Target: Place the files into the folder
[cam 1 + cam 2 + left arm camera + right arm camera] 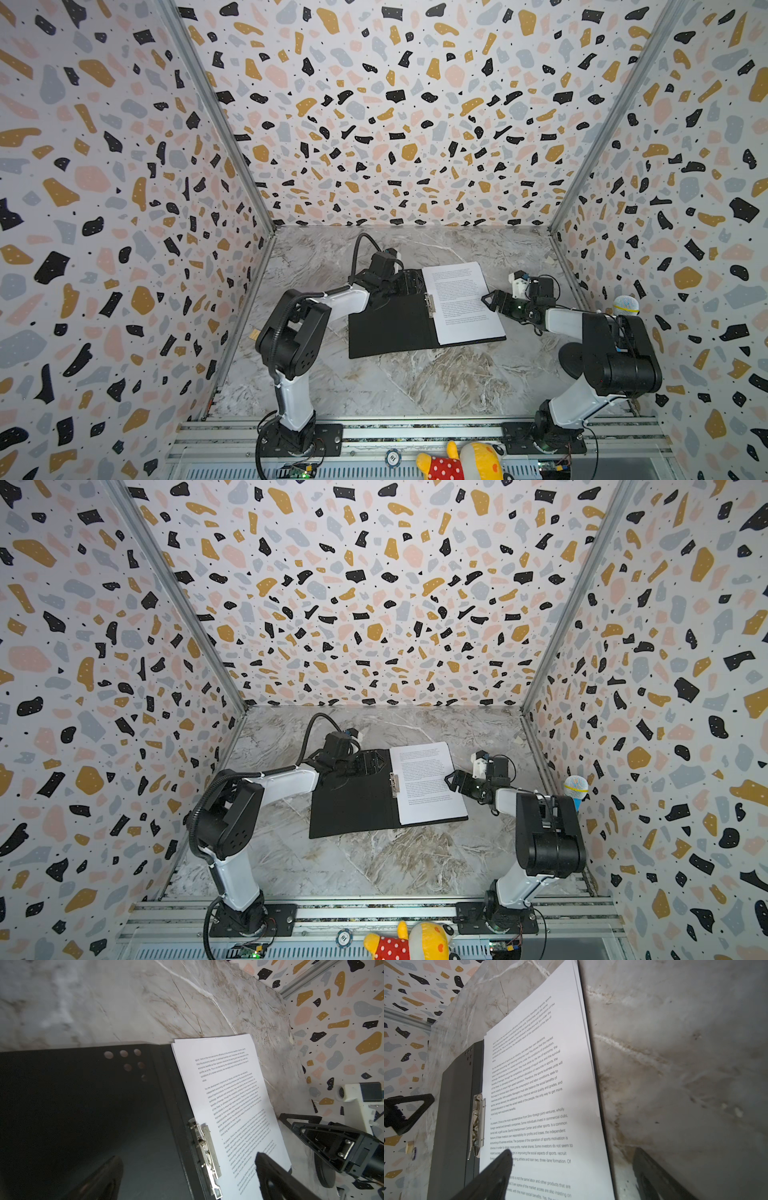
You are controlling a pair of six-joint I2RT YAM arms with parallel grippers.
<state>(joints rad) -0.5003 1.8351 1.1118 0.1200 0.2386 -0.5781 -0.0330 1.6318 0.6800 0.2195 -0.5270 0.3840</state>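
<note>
The left end effector hangs with its jaws wide apart and nothing between them, over the far part of the bare black left half of the folder. The right end effector is likewise spread and empty, one finger over the print and its mate past the folder's right edge. The files lie stacked, text up, on the folder's right half, with their inner edge at the metal spine clip. Whether the clip actually bites them I cannot tell. The folder lies open and flat on the marble tabletop. Paper this thin is light and limp and slides sheet over sheet, so pressing from above likely suits it better than pinching. The cover looks thin but stiffer, and its free left edge seems the place to lift it and fold it shut.
</note>
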